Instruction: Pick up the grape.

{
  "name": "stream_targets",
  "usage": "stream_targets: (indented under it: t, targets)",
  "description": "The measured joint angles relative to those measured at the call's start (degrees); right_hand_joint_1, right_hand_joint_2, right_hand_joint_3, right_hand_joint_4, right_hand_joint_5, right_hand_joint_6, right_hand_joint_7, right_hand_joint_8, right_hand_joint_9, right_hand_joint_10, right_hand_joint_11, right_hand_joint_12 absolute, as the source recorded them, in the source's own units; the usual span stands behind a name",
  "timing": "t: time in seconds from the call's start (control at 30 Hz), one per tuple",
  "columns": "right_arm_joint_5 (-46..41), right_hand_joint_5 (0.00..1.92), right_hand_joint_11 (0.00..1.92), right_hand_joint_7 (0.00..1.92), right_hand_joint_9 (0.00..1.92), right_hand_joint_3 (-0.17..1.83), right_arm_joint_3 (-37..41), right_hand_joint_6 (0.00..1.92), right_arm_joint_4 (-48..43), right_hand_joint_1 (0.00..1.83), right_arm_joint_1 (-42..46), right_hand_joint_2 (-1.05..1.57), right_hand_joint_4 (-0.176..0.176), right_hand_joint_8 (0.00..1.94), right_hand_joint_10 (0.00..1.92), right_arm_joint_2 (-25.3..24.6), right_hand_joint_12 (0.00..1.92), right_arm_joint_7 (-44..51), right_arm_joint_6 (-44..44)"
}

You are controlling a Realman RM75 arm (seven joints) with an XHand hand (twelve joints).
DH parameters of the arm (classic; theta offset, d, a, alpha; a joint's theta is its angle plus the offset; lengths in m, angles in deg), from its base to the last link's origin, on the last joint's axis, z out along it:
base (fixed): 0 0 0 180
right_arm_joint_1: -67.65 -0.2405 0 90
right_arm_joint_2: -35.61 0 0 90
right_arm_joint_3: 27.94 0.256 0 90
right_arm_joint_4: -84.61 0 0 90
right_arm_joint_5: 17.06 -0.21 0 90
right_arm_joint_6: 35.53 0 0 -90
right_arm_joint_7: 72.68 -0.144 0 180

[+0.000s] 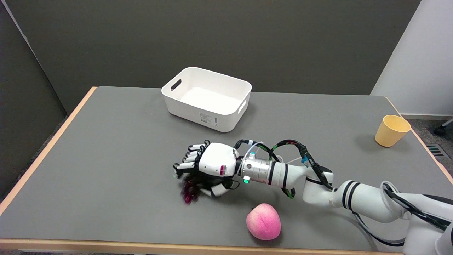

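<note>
Right hand [208, 166] low over the middle of the grey table [106, 159], palm down, arm reaching in from the lower right. Fingers [189, 156] curled down over a dark purple grape bunch [190, 191], thumb tucked in on the near side; grapes poking out beneath and toward the near-left of the hand. Looks like a closed hold on the bunch, though whether lifted clear of the surface or touching it cannot be told.

Near the hand on its near-right, apart from it: a pink peach [263, 221], close to the table's front wooden edge. Well beyond the hand, toward the far edge: a white bin [226, 117] with handle slots. Far right, beside the right edge: a yellow cup [391, 131], upright. Bare grey surface to the left of the hand, out to the left edge.
</note>
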Motion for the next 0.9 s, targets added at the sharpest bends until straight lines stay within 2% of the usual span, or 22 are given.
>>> stream_targets:
  t: [0.03, 0.23, 0.43, 0.47, 0.5, 0.53, 0.57, 0.6, 0.67, 0.73, 0.9]
  targets:
    - [-0.31, 0.54, 0.53, 0.81, 0.77, 0.12, -0.14, 1.56, 0.2, 1.15, -0.24, 1.23, -0.092, 1.43, 1.36, -0.03, 1.92, 0.03, 0.0]
    - [-1.82, 0.58, 0.65, 0.85, 0.8, 0.35, -0.66, 1.53, 0.91, 1.16, -0.96, 1.1, -0.089, 1.41, 1.49, -0.24, 1.92, 0.19, 0.0]
    - [-3.05, 0.59, 0.79, 0.85, 0.8, 0.41, -0.73, 1.54, 1.33, 1.17, -1.15, 1.07, -0.084, 1.41, 1.52, -0.35, 1.92, 0.3, 0.0]
    - [-3.43, 0.59, 0.81, 0.84, 0.79, 0.41, -0.72, 1.54, 1.42, 1.18, -1.16, 1.07, -0.088, 1.42, 1.53, -0.38, 1.92, 0.33, 0.0]
    - [-3.73, 0.6, 0.8, 0.75, 0.71, 0.36, -0.67, 1.55, 1.49, 1.25, -1.16, 1.11, -0.134, 1.44, 1.61, -0.39, 1.92, 0.36, 0.0]
    - [-4.11, 0.6, 0.77, 0.69, 0.65, 0.36, -0.58, 1.56, 1.54, 1.33, -1.18, 1.11, -0.153, 1.48, 1.7, -0.41, 1.92, 0.39, 0.0]
    - [-4.39, 0.53, 0.66, 0.75, 0.7, 0.71, -0.51, 1.58, 1.57, 1.42, -1.21, 0.92, -0.01, 1.56, 1.8, -0.43, 1.92, 0.41, 0.0]
    - [-4.88, 0.45, 0.52, 0.82, 0.76, 1.11, -0.37, 1.61, 1.63, 1.52, -1.28, 0.7, 0.157, 1.65, 1.92, -0.44, 1.92, 0.43, 0.0]
    - [-6.1, 0.45, 0.39, 0.84, 0.75, 1.12, 0.01, 1.59, 1.74, 1.53, -1.4, 0.69, 0.143, 1.64, 1.92, -0.47, 1.92, 0.51, 0.01]
    - [-7.3, 0.48, 0.35, 0.87, 0.74, 1.14, 0.5, 1.6, 1.86, 1.53, -1.62, 0.68, 0.12, 1.63, 1.92, -0.49, 1.92, 0.67, 0.22]
    - [-11.19, 0.51, 0.37, 0.88, 0.73, 1.15, 2.21, 1.59, 2.39, 1.53, -2.63, 0.68, 0.112, 1.64, 1.92, -0.55, 1.92, 1.89, 1.69]
